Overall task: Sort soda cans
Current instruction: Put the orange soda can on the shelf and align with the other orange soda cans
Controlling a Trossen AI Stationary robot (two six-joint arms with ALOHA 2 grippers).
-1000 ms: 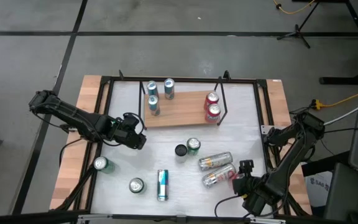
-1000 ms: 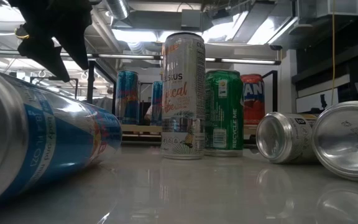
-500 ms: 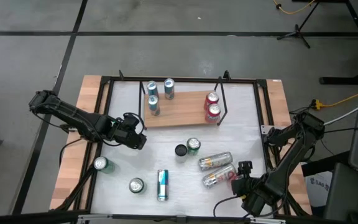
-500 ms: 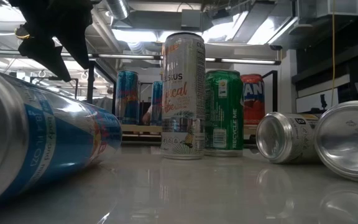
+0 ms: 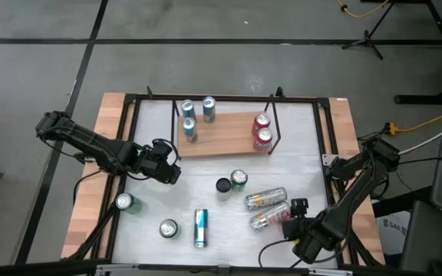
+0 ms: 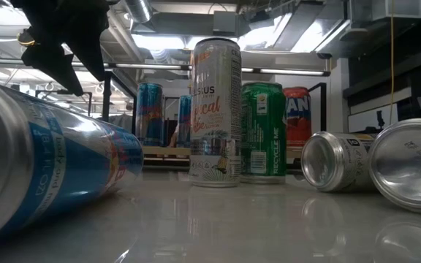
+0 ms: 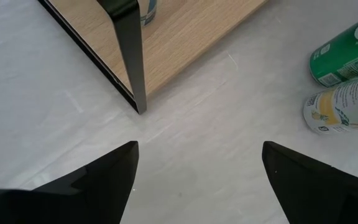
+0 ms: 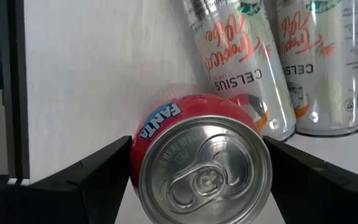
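Right gripper (image 5: 292,217) is down at the near-right part of the white table (image 5: 152,146), fingers spread wide w/ a red can (image 8: 201,163) standing between them, silver top facing the wrist cam; fingers sit either side of it but can't tell if they're actually touching it. Just past the red can lie two silver cans (image 5: 265,198) on their sides, side by side, orange lettering on them. Left gripper (image 5: 166,170) hangs over the table's left-centre, just off the near-left corner of the wooden board (image 5: 221,134), fingers apart and holding nothing; from its wrist cam you see bare table below, the board's edge and a black frame leg (image 7: 132,53). On the board: three blue-and-silver cans (image 5: 188,109) standing at the left end, two red-topped cans (image 5: 262,129) standing at the right end. Mid-table a black-topped can (image 5: 222,185) and a green can (image 5: 239,179) stand touching or nearly so. Near the front edge a blue can (image 5: 200,228) lies on its side; to its left a can (image 5: 168,228) stands upright, and another green one (image 5: 124,202) stands further left, close to the table's left rail. From the low cam the lying blue can fills the left foreground, a tall white-and-orange can (image 6: 215,109) stands centre w/ the green one right beside it.
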